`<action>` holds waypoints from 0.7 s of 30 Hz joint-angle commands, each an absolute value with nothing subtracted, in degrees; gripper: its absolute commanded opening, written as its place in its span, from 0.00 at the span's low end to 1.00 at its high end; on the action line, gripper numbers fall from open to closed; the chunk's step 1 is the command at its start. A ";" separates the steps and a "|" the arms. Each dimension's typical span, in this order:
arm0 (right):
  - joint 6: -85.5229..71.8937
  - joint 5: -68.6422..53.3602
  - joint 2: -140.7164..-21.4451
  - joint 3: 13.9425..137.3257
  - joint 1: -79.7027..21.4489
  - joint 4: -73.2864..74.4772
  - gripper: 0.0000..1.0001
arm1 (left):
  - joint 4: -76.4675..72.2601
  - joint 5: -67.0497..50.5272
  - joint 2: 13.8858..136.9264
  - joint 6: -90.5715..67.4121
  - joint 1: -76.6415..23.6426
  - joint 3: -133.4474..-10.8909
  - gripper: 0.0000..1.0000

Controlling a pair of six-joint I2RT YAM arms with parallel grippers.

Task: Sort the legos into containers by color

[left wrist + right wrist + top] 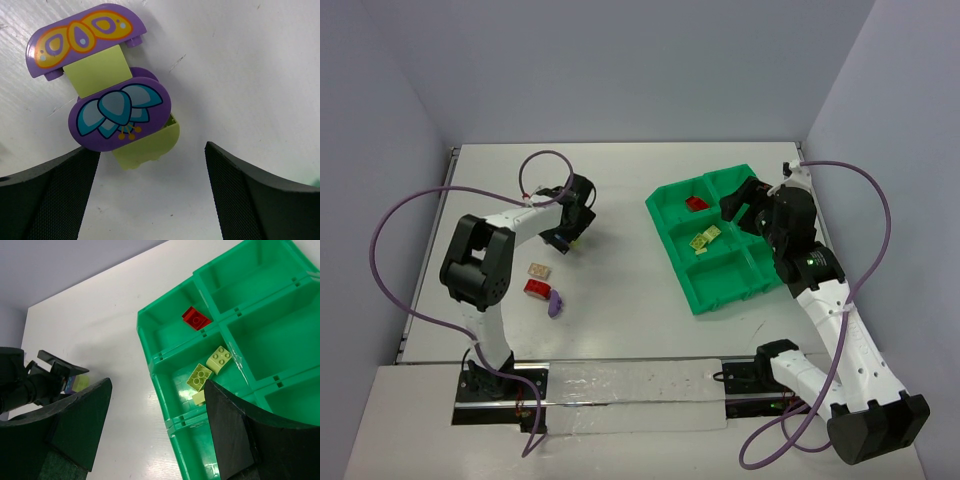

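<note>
Tray [260, 285]: red brick [196, 318], yellow-green bricks [200, 376]

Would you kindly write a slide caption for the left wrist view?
Open left gripper poised above printed purple-and-lime legos lying on the white table.

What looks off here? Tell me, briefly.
Under the left gripper, purple pieces and yellow-green bricks lie stacked as one cluster, so two colours are mixed in one lump. The tray sits skewed to the table's edges. Nothing looks spilled or broken.

Loose bricks [537, 289] left — tray [720, 283] right
</note>
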State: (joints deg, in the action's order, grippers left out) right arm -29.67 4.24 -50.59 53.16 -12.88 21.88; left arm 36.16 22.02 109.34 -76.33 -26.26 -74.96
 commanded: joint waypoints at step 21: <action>-29.01 4.11 -49.40 54.50 -13.23 20.07 0.81 | 27.97 15.01 94.45 -56.55 -26.10 -66.18 0.90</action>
